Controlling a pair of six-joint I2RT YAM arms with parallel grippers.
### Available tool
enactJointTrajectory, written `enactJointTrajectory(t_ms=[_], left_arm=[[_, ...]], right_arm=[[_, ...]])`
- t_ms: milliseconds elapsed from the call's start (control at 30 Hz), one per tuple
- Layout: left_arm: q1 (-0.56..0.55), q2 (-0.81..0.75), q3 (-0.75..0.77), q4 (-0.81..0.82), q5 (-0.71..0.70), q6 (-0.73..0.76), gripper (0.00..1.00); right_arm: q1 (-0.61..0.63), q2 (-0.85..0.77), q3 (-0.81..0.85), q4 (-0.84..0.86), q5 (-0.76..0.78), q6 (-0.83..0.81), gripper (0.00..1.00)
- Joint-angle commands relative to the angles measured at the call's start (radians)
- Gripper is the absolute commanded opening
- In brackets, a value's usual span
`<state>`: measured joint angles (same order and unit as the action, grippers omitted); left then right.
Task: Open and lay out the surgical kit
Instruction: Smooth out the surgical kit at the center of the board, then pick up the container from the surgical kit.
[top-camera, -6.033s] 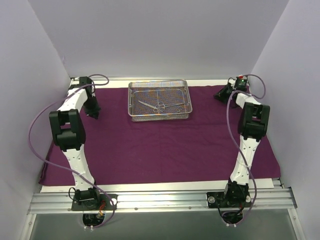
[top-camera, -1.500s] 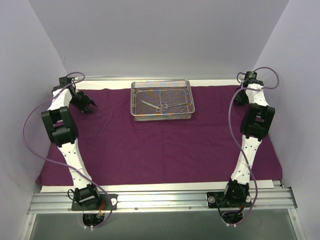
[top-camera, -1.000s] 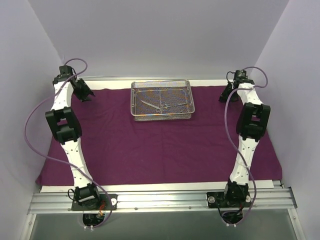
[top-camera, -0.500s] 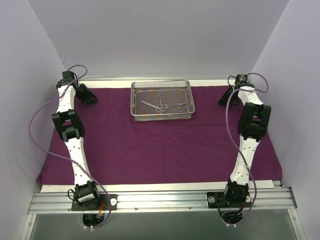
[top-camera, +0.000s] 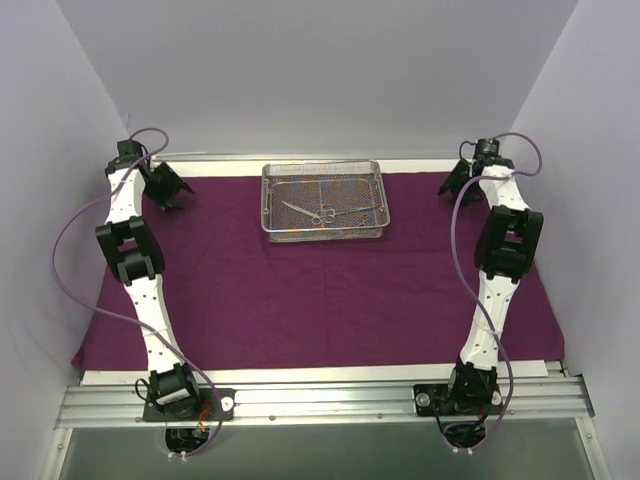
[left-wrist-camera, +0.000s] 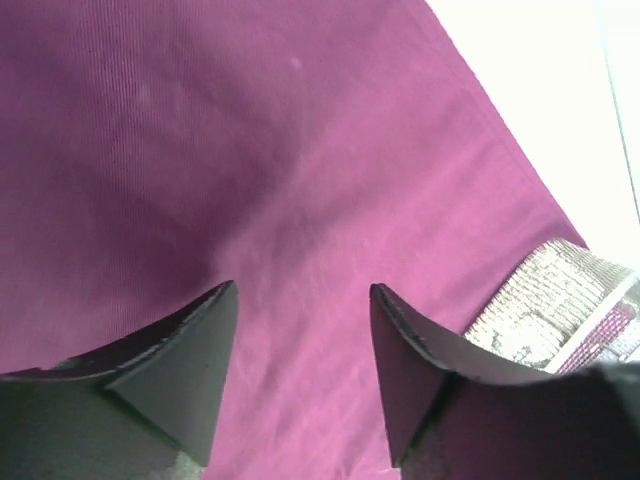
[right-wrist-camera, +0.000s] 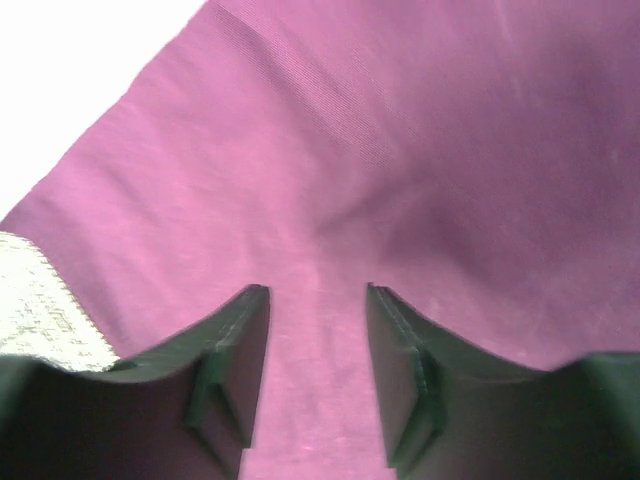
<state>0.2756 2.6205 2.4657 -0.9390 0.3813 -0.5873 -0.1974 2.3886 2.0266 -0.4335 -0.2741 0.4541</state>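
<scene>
Two grippers hang over the far corners of the cloth (top-camera: 320, 290), which lies spread flat and purple. The left gripper (left-wrist-camera: 300, 290) is at the far left corner, jaws apart with nothing between them and only cloth showing in the gap. The right gripper (right-wrist-camera: 317, 290) is at the far right corner, likewise parted and empty. Between the two, at the middle of the cloth's far edge, the tray (top-camera: 322, 232) sits on the cloth. The instruments (top-camera: 318, 211) lie inside it, their ring handles near its centre.
</scene>
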Motion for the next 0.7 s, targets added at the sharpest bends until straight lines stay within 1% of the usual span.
enactJointTrajectory(t_ms=[0, 33, 67, 100, 200, 233, 300, 367, 500, 667], left_arm=[[-0.019, -0.183, -0.016, 0.019, -0.028, 0.007, 0.66], [-0.027, -0.215, -0.028, 0.02, -0.027, 0.004, 0.67], [-0.042, -0.237, -0.034, 0.028, -0.01, 0.0, 0.68], [-0.052, -0.237, -0.042, 0.038, -0.01, -0.003, 0.69], [-0.087, -0.254, -0.08, 0.09, 0.048, -0.017, 0.7], [-0.113, -0.248, -0.091, 0.106, 0.066, -0.017, 0.7], [-0.137, -0.243, -0.137, 0.165, 0.128, -0.037, 0.7], [-0.171, -0.241, -0.166, 0.193, 0.154, -0.051, 0.7], [-0.214, -0.244, -0.171, 0.163, 0.113, -0.02, 0.7], [-0.24, -0.232, -0.129, 0.109, 0.054, 0.004, 0.7]], right_arm=[[0.027, -0.019, 0.101, -0.022, -0.031, -0.006, 0.45], [0.032, -0.022, 0.112, -0.025, -0.048, -0.005, 0.52], [0.044, -0.032, 0.122, -0.022, -0.057, 0.0, 0.56], [0.05, -0.038, 0.123, -0.016, -0.068, 0.003, 0.58], [0.072, -0.054, 0.121, 0.027, -0.126, 0.008, 0.63], [0.09, -0.052, 0.13, 0.044, -0.138, 0.005, 0.66], [0.108, -0.04, 0.147, 0.056, -0.186, -0.006, 0.69], [0.133, -0.026, 0.176, 0.052, -0.201, -0.008, 0.69], [0.157, -0.034, 0.175, 0.07, -0.217, -0.002, 0.7], [0.174, -0.009, 0.199, 0.055, -0.223, -0.006, 0.7]])
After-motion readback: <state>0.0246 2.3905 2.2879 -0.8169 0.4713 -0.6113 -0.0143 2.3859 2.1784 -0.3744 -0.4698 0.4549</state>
